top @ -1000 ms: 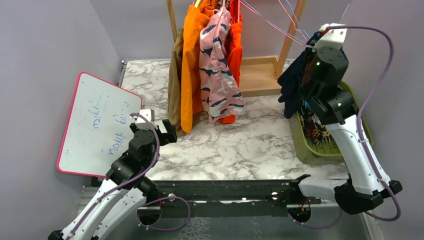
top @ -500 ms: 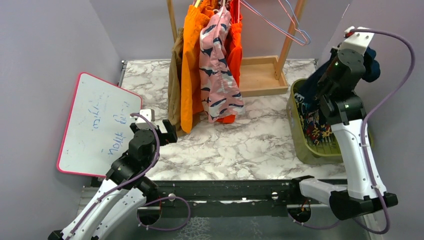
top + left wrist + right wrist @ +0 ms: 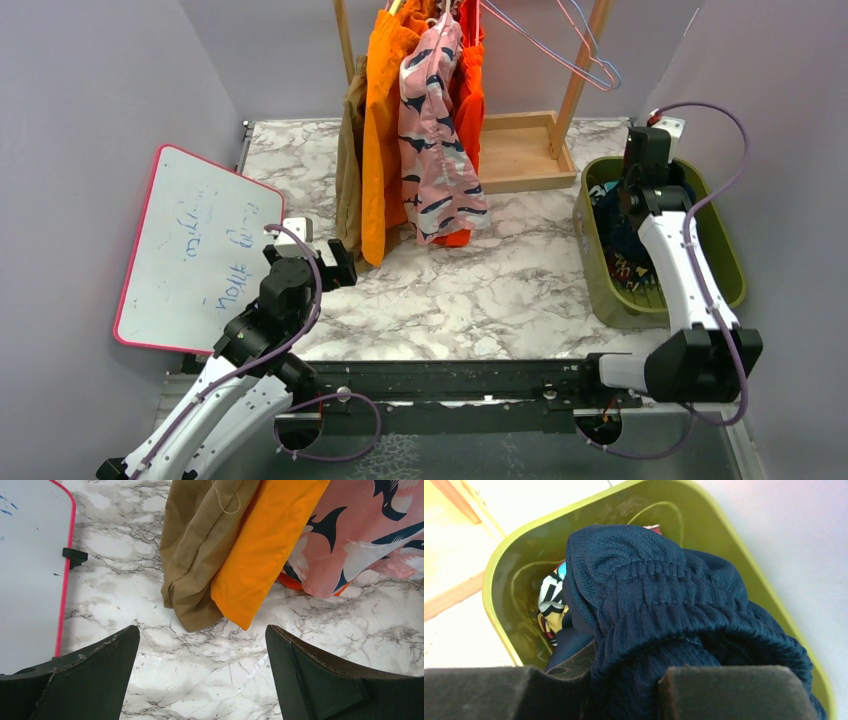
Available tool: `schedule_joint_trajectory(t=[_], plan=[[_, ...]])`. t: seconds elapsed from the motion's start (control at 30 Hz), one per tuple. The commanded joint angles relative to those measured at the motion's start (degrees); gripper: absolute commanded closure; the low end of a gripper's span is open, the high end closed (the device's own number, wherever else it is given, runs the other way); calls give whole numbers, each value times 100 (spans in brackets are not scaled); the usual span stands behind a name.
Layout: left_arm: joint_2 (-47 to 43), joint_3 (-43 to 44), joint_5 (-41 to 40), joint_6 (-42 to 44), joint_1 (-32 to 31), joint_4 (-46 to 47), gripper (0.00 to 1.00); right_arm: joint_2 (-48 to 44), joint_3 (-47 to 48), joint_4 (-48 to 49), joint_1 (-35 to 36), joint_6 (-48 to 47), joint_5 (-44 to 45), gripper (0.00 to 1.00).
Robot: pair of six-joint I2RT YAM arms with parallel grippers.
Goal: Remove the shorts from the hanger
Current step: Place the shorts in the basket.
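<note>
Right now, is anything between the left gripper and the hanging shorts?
Nothing visible. The left gripper is open, and only bare marble table lies between its fingers and the hems of the tan shorts and orange shorts.

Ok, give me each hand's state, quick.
Left hand: open, holding nothing.
Right hand: closed on the navy shorts.

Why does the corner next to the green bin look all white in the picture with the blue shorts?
Right wrist view: the camera probably sets itself for the dark navy shorts, so the pale table beside the green bin washes out white; the fingers near the lens look soft. Left wrist view: even light, tan shorts sharp.
</note>
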Motion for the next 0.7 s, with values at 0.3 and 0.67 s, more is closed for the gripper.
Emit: schedule_joint_trajectory(t=[0.3,0.67], plan=[[-52,-51,89,7,47,76,1,1934,112,-183,-252,207,-2405,79],[-48,-58,91,5,48,80,1,1478,260,-283,-255,240,-1997,31]])
